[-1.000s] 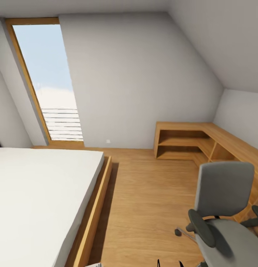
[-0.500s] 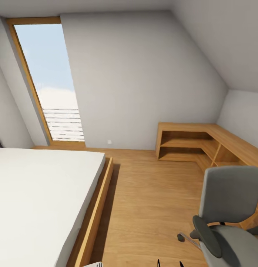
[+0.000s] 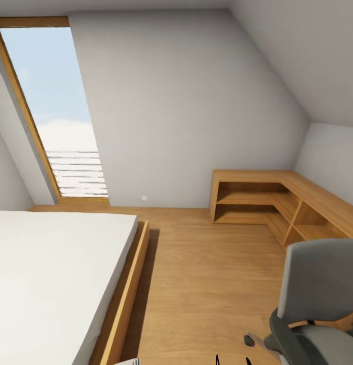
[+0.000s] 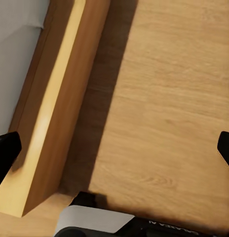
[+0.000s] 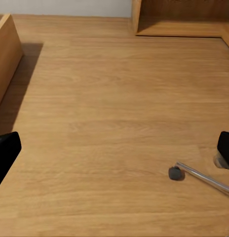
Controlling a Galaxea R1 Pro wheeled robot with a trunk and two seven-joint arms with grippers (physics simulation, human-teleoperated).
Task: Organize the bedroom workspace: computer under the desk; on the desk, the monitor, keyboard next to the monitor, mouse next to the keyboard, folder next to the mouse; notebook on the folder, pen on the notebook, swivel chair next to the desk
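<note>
View's swung a bit: swivel chair (image 3: 318,299) sits lower-right now, open floor (image 3: 206,284) beside the bed (image 3: 54,274). Both jaws apart, empty.

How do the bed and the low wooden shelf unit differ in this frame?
The bed carries a flat white mattress; the shelf unit has open, empty-looking compartments. The bed lies at the robot's left, the shelf unit wraps the far right corner in an L behind the swivel chair. Both have matching light wood frames and stand on the wood floor.
</note>
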